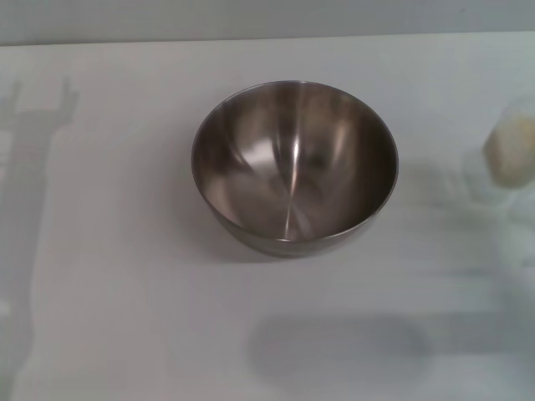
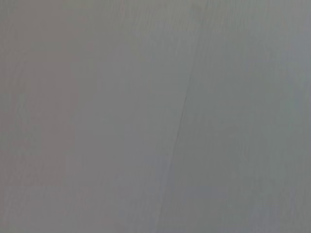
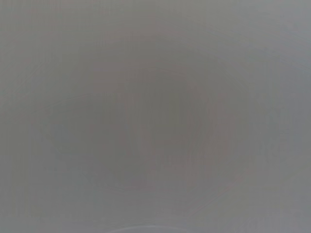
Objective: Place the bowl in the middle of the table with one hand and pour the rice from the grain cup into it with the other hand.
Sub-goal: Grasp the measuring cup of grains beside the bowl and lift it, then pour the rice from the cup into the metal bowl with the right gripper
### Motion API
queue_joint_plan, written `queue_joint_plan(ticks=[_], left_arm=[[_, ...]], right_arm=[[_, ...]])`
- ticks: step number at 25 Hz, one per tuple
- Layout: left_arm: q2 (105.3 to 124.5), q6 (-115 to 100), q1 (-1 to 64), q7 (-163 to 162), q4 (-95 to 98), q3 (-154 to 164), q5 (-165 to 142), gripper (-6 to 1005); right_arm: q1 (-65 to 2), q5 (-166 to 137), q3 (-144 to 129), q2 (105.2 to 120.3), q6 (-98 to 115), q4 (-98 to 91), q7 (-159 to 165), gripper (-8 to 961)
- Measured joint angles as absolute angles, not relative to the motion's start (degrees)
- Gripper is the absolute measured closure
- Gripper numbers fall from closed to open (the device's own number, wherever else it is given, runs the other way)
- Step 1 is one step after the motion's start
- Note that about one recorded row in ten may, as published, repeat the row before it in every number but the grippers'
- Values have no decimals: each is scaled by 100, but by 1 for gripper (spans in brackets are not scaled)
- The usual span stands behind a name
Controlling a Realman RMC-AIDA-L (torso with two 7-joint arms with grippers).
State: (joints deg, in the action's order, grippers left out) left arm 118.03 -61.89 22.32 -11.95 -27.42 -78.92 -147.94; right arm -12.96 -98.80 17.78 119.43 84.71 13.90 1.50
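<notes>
A large steel bowl (image 1: pixel 294 163) stands upright near the middle of the white table (image 1: pixel 117 251) in the head view, its shiny inside bare. At the right edge the right gripper carries the translucent grain cup (image 1: pixel 512 154) in the air, with a pale heap of rice (image 1: pixel 512 144). Neither gripper shows in any view. Both wrist views show only a plain grey surface.
A grey wall runs along the table's far edge (image 1: pixel 267 38). A soft shadow lies on the tabletop in front of the bowl, and an arm-shaped shadow falls at the far left.
</notes>
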Motion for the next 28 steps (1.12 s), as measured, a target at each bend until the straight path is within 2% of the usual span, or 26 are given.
queue_joint_plan(ticks=[4,16,22,28], left_arm=[[11807,-6176,2247,-1195,-2742,-7877,-14809,155],[11827,-6143,2326,-1195,-2769,-7877,-14797,155],[11831,-6133,2344,-1195,-2781,-7884,-14791,155],[11836,-6133,2390,-1195,-2792,-7884,-14775,155]], right_arm=[[-1513,-9878,1883,11921,8979,1094,148,941],[-2904,-9943,1333,11918,8981,666,-1539,941],[-3140,-9947,914,11929,8955,808,-2471,940],[-3214,-10262,746,11941,8976,1117,-4708,942]])
